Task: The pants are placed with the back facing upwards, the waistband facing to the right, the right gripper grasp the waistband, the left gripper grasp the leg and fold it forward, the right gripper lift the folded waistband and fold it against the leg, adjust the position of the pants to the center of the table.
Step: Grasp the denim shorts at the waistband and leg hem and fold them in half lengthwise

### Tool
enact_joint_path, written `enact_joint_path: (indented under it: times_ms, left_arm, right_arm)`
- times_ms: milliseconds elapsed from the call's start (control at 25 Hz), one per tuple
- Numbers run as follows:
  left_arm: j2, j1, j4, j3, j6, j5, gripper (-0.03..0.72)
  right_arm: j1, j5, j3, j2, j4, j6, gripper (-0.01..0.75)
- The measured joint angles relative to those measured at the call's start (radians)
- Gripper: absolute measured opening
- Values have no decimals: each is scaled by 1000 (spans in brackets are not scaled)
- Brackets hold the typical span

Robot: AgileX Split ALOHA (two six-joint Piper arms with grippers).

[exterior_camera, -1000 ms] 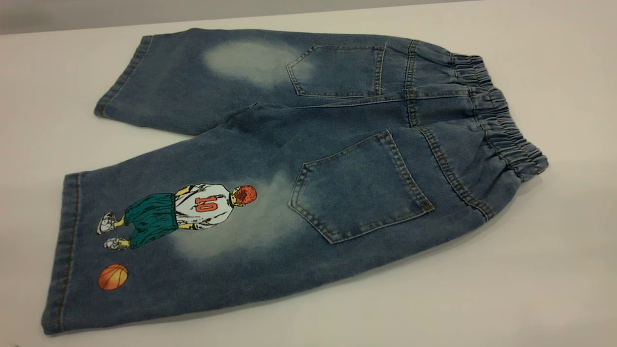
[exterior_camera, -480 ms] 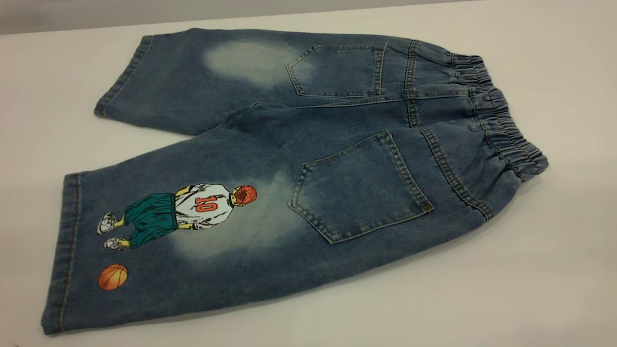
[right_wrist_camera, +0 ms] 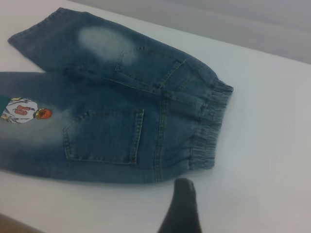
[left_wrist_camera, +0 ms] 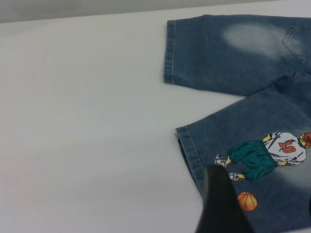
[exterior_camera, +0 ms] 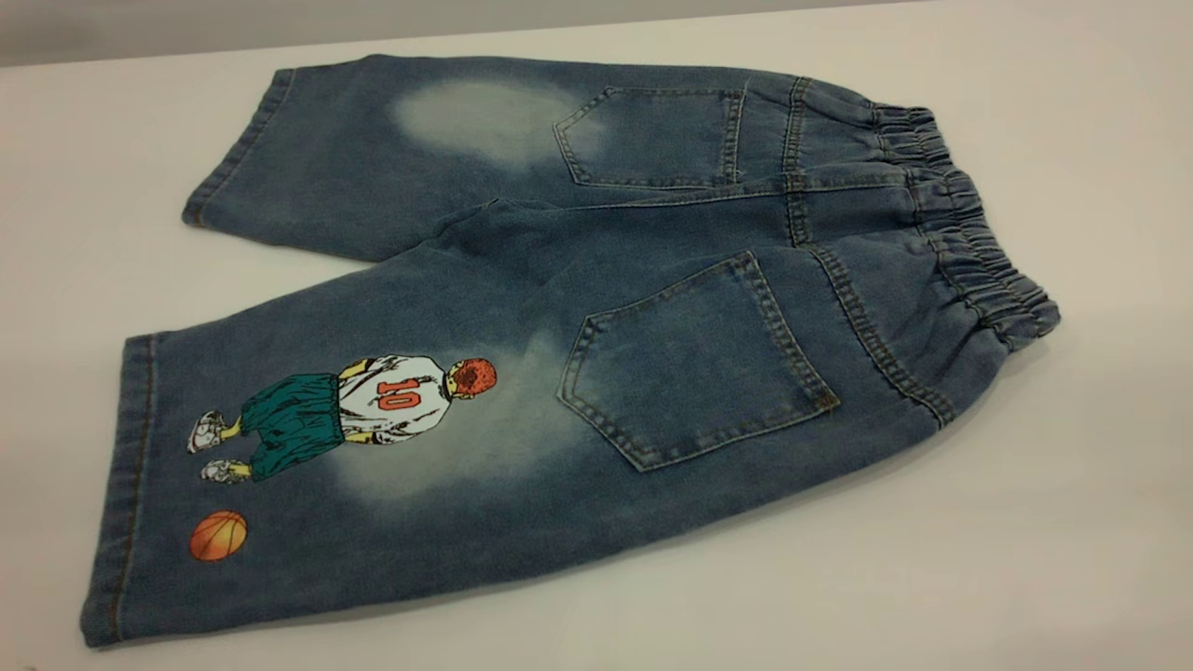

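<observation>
pants: we see denim pants (exterior_camera: 559, 326) flat on the white bench (exterior_camera: 1072, 522), back up w/ both rear pockets showing, legs spread apart toward exterior-view left
waistband: elastic waistband (exterior_camera: 969, 233) at the right end, gathered, lying on the bench; nothing touching it
near leg: near leg (exterior_camera: 308, 485) carries a printed player (exterior_camera: 345, 410) and a basketball print (exterior_camera: 218, 535); hem at lower left
far leg: far leg (exterior_camera: 373, 149), well apart from the near one at the hems
left end effector: one dark finger (left_wrist_camera: 221, 204) shows in the left wrist view, above the near-leg hem by the basketball print, not gripping cloth; we can't tell how far the jaws are spread, other finger barely in view at the picture's edge
right end effector: only one finger (right_wrist_camera: 181, 208) visible in the right wrist view, over bare bench just beside the waistband's near corner; opening can't be judged, no cloth held
step: we judge this as approach, pre-grasp; nothing folded yet
doing it well: we'd say right should take the waistband's near corner, pinching both layers, not just the elastic top; left should take the near-leg hem at its outer edge; lift both together, same height, so the near half goes over the far half w/o skewing
risk: we expect single-layer pinch or uneven lift gives a twisted fold
</observation>
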Motion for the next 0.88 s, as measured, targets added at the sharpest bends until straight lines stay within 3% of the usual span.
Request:
enact_joint_path:
  times_ms: [720,880]
  left_arm:
    - [29,-1,1,-7,-16,-3,399]
    - [130,-1,26,-55,-84,-84,399]
  right_arm:
    - [1,-18,-3,0,19,51,535]
    - [1,-88,-36,26,19,125,535]
